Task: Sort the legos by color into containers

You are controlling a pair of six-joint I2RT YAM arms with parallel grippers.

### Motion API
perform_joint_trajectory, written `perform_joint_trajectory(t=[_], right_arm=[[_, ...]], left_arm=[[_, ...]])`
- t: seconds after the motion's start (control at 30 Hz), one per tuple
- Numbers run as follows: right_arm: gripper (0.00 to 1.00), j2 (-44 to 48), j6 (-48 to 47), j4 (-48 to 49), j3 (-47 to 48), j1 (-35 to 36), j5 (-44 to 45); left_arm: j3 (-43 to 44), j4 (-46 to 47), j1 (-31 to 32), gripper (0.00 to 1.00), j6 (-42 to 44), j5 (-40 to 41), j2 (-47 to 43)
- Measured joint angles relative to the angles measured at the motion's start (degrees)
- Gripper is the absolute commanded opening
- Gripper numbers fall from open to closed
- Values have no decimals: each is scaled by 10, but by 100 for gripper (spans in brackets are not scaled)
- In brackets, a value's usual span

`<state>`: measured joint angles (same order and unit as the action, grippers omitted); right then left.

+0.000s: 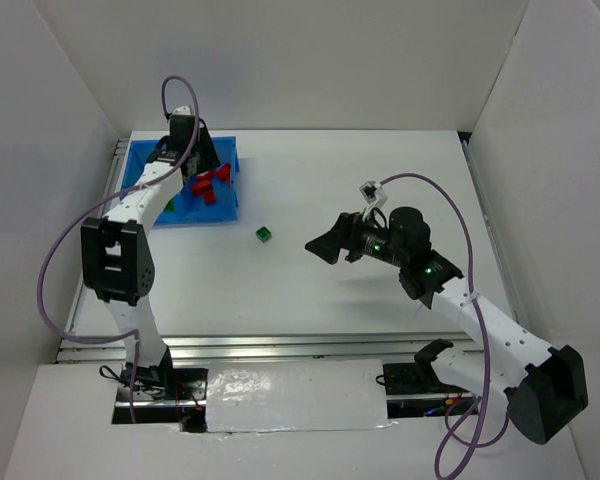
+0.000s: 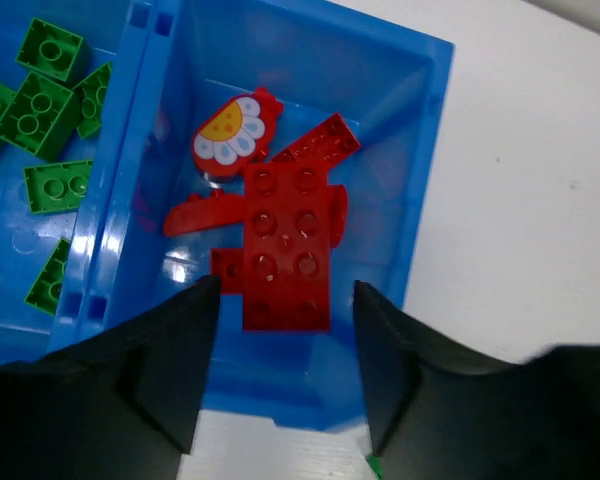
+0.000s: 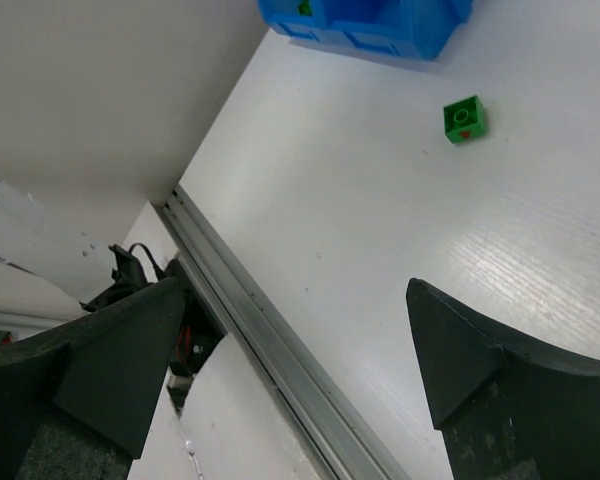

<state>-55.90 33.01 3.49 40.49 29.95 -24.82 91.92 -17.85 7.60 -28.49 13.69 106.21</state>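
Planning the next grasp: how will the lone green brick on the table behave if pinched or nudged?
The green brick looks like moulded plastic, so probably stiff. It sits flat and boxy, so unlikely to roll. Being tiny on the smooth table, it may slide when nudged.

Beneath the left gripper, whose fingers are matt black, the blue bin and its red legos are smooth glossy plastic catching glare; ahead of the right gripper the white table looks matt and finely grained, edged by a dull brushed-metal rail.
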Motion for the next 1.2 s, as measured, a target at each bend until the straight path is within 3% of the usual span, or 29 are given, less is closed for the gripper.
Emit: perform_joint_trajectory(t=[0.07,0.17,0.3,0.4,0.5,0.6,0.77,1.0,1.2], right_arm=[[100,-8,-5,-6,0,0,0],[99,-21,-10,-16,0,-2,-1],[100,-23,-14,-28,0,-2,3],[99,-16,-14,-49,1,-2,17],[100,7,-17,-71,1,-2,25],[100,43,-23,-93,6,-3,31],[100,98,-29,-118,11,-3,37],[100,125,-30,-123,11,-3,34],[100,126,-34,-131,2,-3,29]], left_arm=[[27,-10,-10,87,-4,-11,35],[35,-21,-18,99,-2,-25,46],[17,-14,-14,100,-1,-63,19],[-72,2,23,100,14,-63,-67],[-159,23,128,99,37,-48,-166],[-219,48,232,100,45,-53,-210],[-276,37,251,99,2,0,-177],[-279,21,268,100,-121,104,-118],[-205,-12,273,99,-223,171,-39]])
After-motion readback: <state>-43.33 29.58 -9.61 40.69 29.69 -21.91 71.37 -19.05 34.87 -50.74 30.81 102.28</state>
